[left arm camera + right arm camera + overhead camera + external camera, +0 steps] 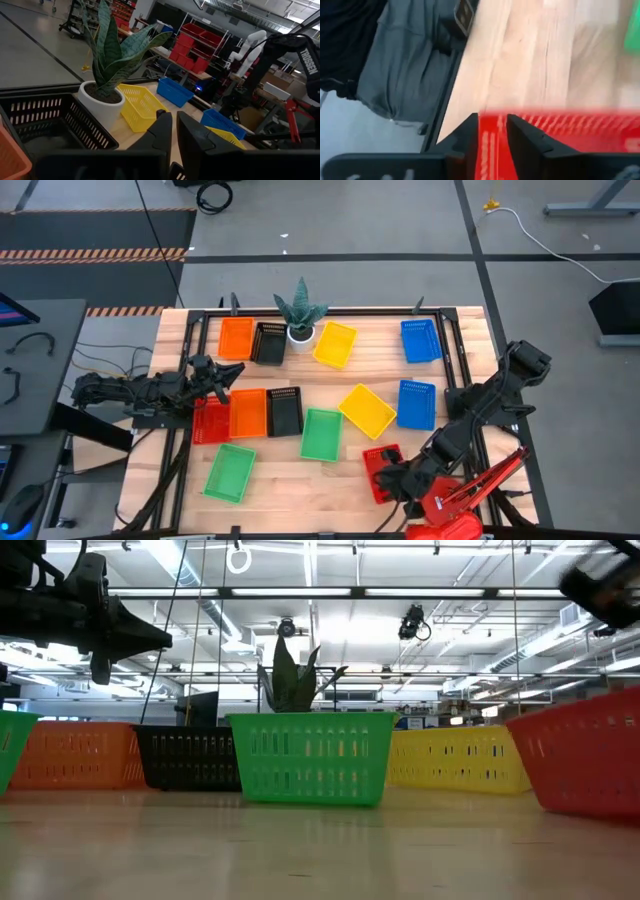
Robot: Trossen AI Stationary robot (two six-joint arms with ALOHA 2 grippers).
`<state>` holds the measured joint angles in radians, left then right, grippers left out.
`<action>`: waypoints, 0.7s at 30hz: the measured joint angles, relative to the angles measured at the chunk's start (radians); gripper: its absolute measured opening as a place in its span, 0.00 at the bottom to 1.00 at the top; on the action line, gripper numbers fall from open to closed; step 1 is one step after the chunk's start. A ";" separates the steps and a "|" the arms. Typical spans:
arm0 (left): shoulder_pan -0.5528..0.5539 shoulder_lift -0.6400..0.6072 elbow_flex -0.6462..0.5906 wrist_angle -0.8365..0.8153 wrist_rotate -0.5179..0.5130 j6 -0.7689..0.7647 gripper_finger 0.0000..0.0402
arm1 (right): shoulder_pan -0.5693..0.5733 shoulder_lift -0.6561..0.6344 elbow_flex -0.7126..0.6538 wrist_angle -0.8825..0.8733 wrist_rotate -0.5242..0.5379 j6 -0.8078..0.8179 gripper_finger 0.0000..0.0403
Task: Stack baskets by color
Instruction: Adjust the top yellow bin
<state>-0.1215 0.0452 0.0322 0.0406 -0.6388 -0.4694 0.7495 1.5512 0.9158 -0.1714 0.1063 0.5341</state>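
Twelve shallow plastic mesh baskets on the wooden bench point(290, 480), counted by colour: two orange point(236, 337) point(247, 412), two black point(268, 342) point(285, 410), two yellow point(334, 343) point(367, 409), two blue point(421, 340) point(416, 403), two green point(321, 434) point(231, 472), two red point(211, 421) point(381, 471). Left pincer point(222, 379) nearly shut, empty, above the red and orange pair. Right pincer point(492, 131) partly open, straddling the near red basket's rim.

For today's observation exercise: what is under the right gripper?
The right gripper sits over a red basket, its fingers straddling the basket's wall. The basket's near end is hidden beneath the arm.
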 joint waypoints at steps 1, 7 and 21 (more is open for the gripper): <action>0.000 0.000 0.000 0.000 0.000 0.000 0.09 | -0.014 -0.004 0.019 0.007 0.003 -0.049 0.30; 0.000 0.000 0.000 0.000 0.000 0.000 0.09 | -0.156 -0.027 0.133 -0.074 0.306 -0.219 0.33; 0.000 0.000 0.000 -0.005 0.000 0.007 0.09 | -0.898 -0.020 0.035 -0.476 0.397 -0.068 0.33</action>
<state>-0.1214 0.0453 0.0326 0.0354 -0.6388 -0.4628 -0.1489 1.5314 0.9503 -0.6471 0.5032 0.4664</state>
